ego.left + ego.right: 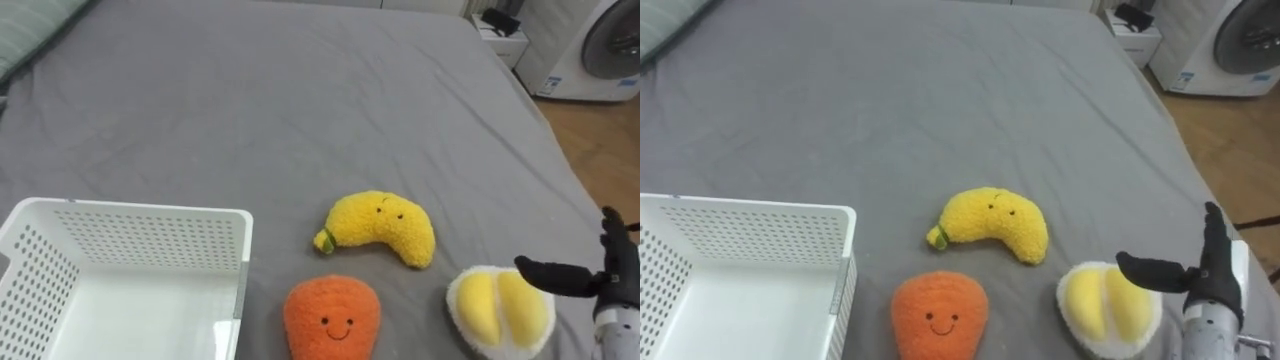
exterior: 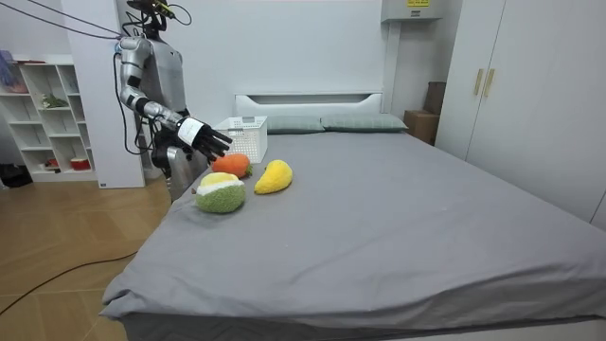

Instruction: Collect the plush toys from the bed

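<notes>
Right hand (image 1: 1215,282) open, above yellow-white plush (image 1: 1102,312) on grey bed (image 1: 940,100)

White wall (image 2: 312,47); wooden floor (image 2: 57,251); wardrobe (image 2: 540,95) on the room view's right; shelves (image 2: 43,123) on its left.

1 plush banana (image 1: 380,228), 1 orange plush (image 1: 332,318), 1 plush durian (image 1: 500,310), 1 white basket (image 1: 120,235)

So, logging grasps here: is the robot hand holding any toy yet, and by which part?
Nothing is held: the right robot hand hovers open beside the durian plush.
</notes>
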Robot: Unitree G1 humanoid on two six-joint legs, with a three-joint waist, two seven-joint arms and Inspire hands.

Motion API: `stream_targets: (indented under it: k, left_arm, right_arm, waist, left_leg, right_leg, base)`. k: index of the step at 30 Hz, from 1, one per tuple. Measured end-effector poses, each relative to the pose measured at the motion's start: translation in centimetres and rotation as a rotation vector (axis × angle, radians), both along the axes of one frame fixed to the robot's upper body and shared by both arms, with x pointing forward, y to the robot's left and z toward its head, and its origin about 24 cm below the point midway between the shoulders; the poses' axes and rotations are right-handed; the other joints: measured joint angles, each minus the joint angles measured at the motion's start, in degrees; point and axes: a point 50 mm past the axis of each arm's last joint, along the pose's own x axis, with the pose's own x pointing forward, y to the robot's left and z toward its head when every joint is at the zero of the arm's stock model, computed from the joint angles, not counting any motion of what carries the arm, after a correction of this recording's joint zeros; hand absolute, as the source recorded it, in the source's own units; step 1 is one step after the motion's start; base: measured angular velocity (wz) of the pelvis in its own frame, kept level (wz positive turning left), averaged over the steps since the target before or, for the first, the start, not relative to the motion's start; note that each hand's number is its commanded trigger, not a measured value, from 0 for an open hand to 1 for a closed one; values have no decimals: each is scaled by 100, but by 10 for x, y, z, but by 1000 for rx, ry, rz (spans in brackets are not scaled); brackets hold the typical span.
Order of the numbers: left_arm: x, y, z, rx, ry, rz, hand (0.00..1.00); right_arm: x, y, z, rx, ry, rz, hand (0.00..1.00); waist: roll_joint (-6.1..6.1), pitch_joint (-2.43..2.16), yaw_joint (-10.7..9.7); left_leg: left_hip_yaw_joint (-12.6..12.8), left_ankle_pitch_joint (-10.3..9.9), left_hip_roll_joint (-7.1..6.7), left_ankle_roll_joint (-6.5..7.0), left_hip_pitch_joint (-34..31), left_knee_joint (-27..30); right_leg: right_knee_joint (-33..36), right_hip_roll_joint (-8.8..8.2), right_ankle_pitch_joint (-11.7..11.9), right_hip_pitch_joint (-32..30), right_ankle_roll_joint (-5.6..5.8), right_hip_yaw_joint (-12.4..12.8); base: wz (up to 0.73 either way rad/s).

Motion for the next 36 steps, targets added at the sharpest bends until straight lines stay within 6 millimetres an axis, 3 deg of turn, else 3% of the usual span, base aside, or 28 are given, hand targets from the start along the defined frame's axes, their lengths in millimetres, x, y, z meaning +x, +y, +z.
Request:
stream_targets:
  k: [10, 14, 17, 22, 26, 33, 34, 35, 36]
  left_arm:
    - [1, 2, 1, 2, 10, -7, 0]
    - [2, 2, 1, 1, 8, -8, 0]
    - [-1, 1, 1, 1, 16, -8, 0]
    - [-3, 3, 2, 5, 27, -14, 0]
    - [-4, 5, 2, 10, 31, -16, 0]
    - [-3, 7, 3, 13, 35, -27, 0]
    - [-3, 7, 3, 14, 36, -29, 0]
    - [-3, 7, 3, 14, 38, -31, 0]
    - [-3, 7, 3, 15, 38, -33, 0]
  right_arm:
    - [-15, 13, -39, 61, 278, 141, 0]
    - [-30, 11, -58, 67, 415, 169, 0]
    - [-33, 10, -62, 47, 460, 185, 0]
    - [-44, 4, -71, 61, 539, 183, 0]
    - [-51, -1, -77, 67, 587, 164, 0]
    - [-57, -6, -79, 53, 625, 157, 0]
    - [-58, -7, -79, 47, 630, 160, 39]
    - [-59, -8, -80, 33, 645, 165, 95]
    - [-59, -8, -80, 26, 650, 166, 100]
  waist:
    - [-37, -13, 27]
    - [-49, -19, 18]
    - [-39, -11, 27]
    - [-131, -32, 40]
    - [-188, -22, 45]
    - [-191, -16, 97]
    - [-189, -16, 103]
    - [-188, -16, 120]
    - [-192, -13, 137]
  left_leg:
    - [-7, 0, 0, 0, -11, 8]
    - [-134, 1, -15, 1, 11, 18]
    - [-149, 2, -18, 1, 8, 22]
    - [-186, 16, -34, 4, 9, 25]
    - [-186, 20, -46, 12, 13, 26]
    - [-186, 21, -47, 14, 16, 22]
    - [-186, 21, -47, 14, 16, 22]
    - [-186, 21, -47, 14, 17, 22]
    - [-186, 21, -47, 14, 19, 22]
  right_leg:
    - [-13, -3, 4, -12, -3, -42]
    - [-38, -20, 4, 79, -3, -120]
    - [-35, -54, 4, 87, -3, -129]
    - [-37, -63, 3, 102, -2, -142]
    - [-37, -48, 6, 105, 5, -140]
    - [-37, -46, 9, 105, 10, -140]
    - [-38, -46, 9, 105, 10, -140]
    - [-37, -46, 9, 108, 10, -141]
    - [-38, -44, 10, 110, 10, -143]
  base:
    - [1]
    - [14]
    - [3]
    - [1]
    - [0]
    - [0]
    - [0]
    - [0]
    - [0]
